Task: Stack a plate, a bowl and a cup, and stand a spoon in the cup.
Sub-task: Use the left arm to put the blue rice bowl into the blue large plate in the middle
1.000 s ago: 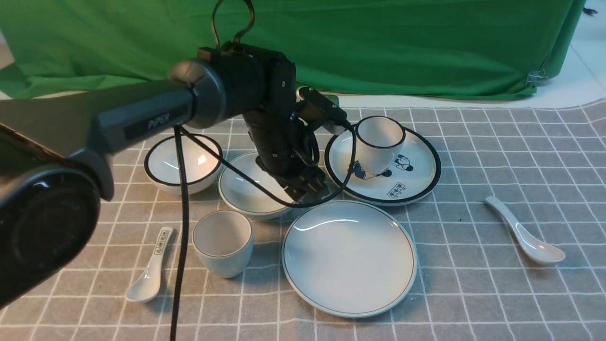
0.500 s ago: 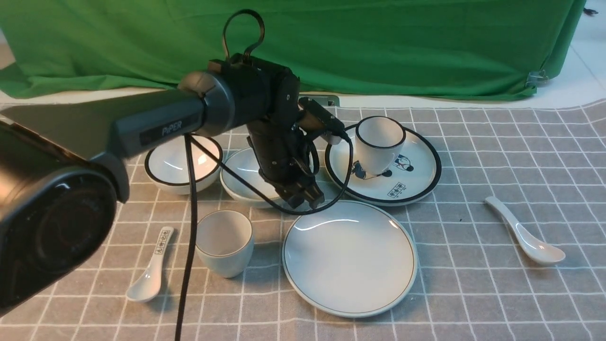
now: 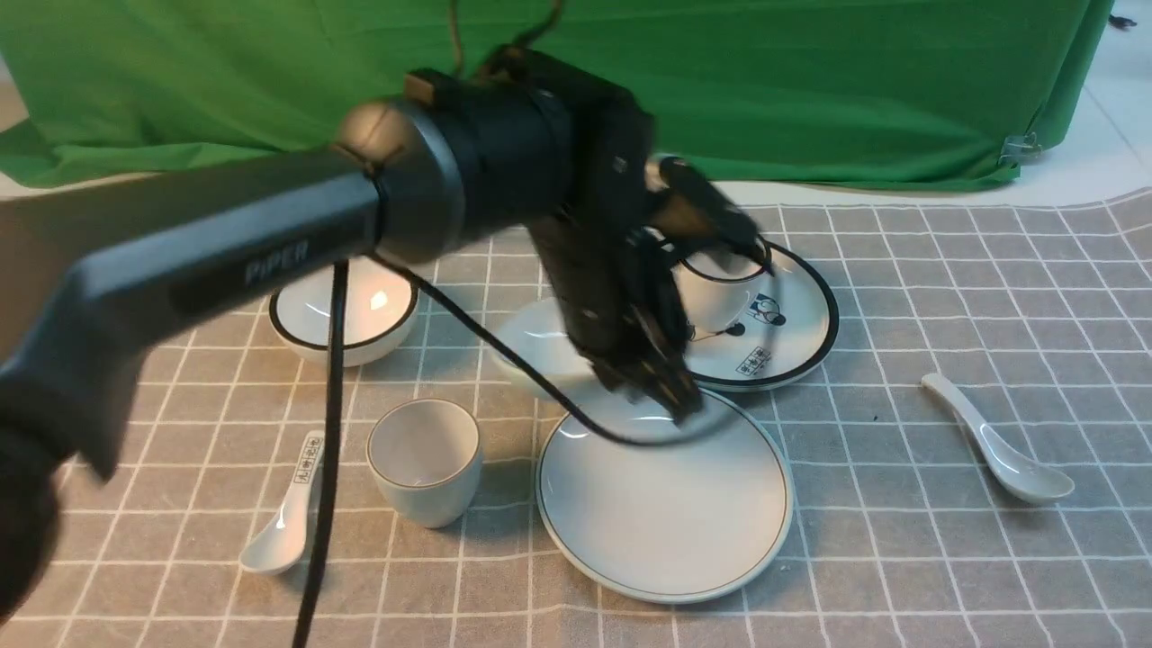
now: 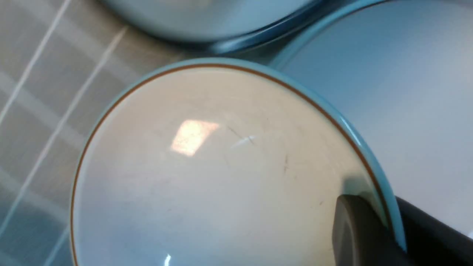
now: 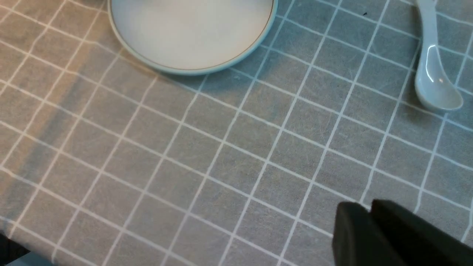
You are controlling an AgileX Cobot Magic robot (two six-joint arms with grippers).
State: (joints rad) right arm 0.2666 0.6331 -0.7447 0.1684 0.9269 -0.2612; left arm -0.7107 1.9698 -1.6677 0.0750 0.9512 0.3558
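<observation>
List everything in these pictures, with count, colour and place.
plate: one, white, thin-lined rim, centre front.
bowl: one, white, thin-lined rim, behind the plate.
cup: one, white, left of the plate.
spoon: one, plain white, far right.
black-rimmed bowl: one, white, back left.
cartoon plate: one, white, black rim, back centre-right.
black-rimmed cup: one, white, on the cartoon plate.
printed spoon: one, white, front left.
tablecloth: one, grey checked, under everything.
curtain: one, green, at back.
left gripper: one, black, shut on the bowl's rim.
right gripper: one, black, shut, above bare tablecloth.
</observation>
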